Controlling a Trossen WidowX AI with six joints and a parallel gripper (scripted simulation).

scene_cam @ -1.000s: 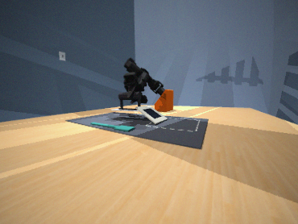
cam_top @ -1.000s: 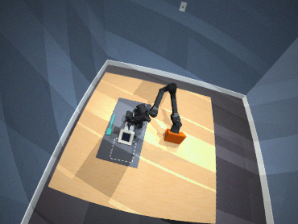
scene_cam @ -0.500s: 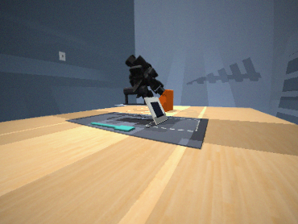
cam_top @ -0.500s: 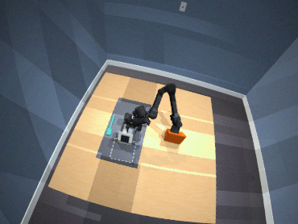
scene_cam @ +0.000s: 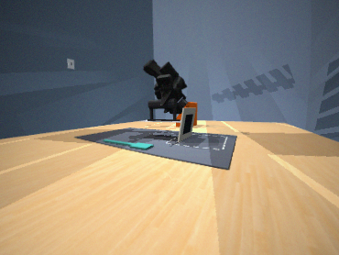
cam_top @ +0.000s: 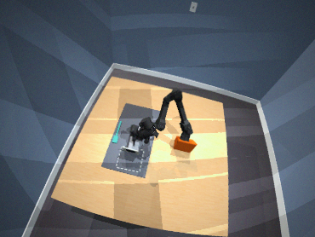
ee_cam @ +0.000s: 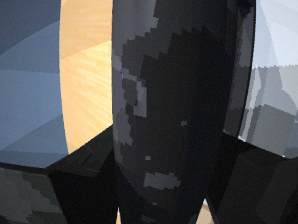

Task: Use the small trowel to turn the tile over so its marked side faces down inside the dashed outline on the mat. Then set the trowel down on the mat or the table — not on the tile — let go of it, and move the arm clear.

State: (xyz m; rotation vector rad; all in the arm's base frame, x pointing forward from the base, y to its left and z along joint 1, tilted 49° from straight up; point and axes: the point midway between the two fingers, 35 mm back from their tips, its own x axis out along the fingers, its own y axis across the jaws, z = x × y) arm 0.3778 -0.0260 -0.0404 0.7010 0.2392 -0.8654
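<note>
The tile [cam_top: 129,149] [scene_cam: 181,131] stands steeply on edge on the mat [cam_top: 111,159] [scene_cam: 220,158], at the near-arm end of the dashed outline [cam_top: 142,159] [scene_cam: 224,143]. In the exterior view its marked side, with a dark square, faces right toward the outline's inside. My gripper [cam_top: 138,135] [scene_cam: 163,112] is low above the mat behind the tile, shut on the trowel. The trowel's dark handle [ee_cam: 170,115] fills the middle of the wrist view; its pale blade [cam_top: 134,142] reaches to the tile's back. The exact contact is hidden.
A teal flat tool [cam_top: 117,133] [scene_cam: 137,145] lies on the mat, left of the gripper in the top view. The arm's orange base [cam_top: 185,144] [scene_cam: 192,113] stands on the wooden table [cam_top: 183,187] [scene_cam: 137,202], right of the mat in the top view.
</note>
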